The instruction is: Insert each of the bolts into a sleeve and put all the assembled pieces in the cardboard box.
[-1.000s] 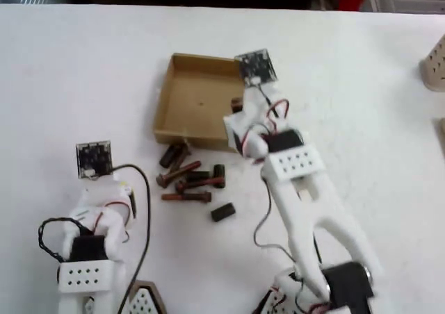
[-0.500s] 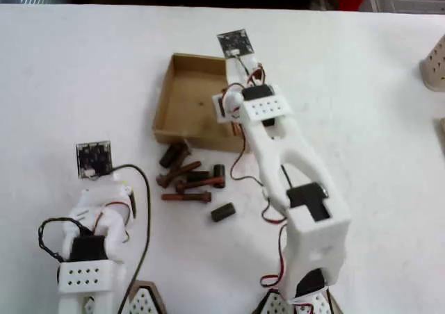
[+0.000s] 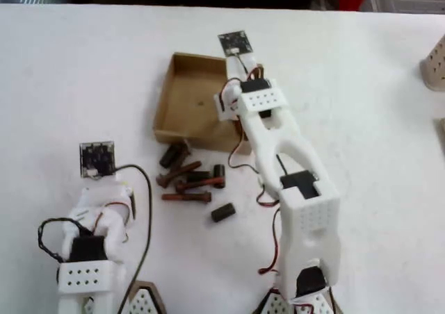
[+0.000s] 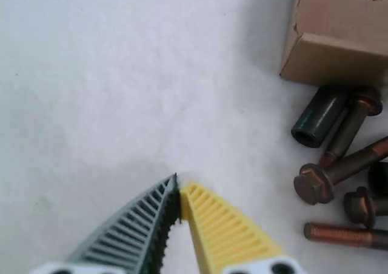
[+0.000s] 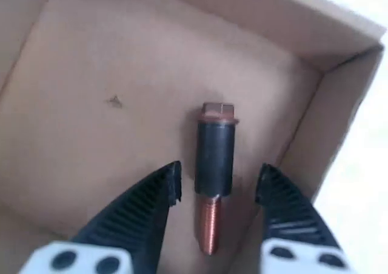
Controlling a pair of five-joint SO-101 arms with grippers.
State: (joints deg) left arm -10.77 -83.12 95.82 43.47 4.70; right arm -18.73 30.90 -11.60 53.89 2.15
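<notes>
Cardboard box (image 3: 188,135) holds one sleeved bolt (image 5: 215,165) lengthwise between the parted fingers of our right gripper (image 5: 219,168); loose bolts (image 3: 186,182) lie near our closed left gripper (image 4: 179,192).

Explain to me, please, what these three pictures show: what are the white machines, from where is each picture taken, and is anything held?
These are two white plastic robot arms at a white table. The high view looks down from a fixed camera; the other two come from a camera on each arm's wrist. The right arm stretches over the shallow brown cardboard box. Its wrist view shows the right end effector, its black two-fingered grasping part, open above a copper-coloured bolt inside a black sleeve lying on the box floor. The left end effector, with one grey and one yellow finger, is shut on nothing over bare table. Beside the box lie loose brown bolts and dark metal sleeves. Nothing is held.
</notes>
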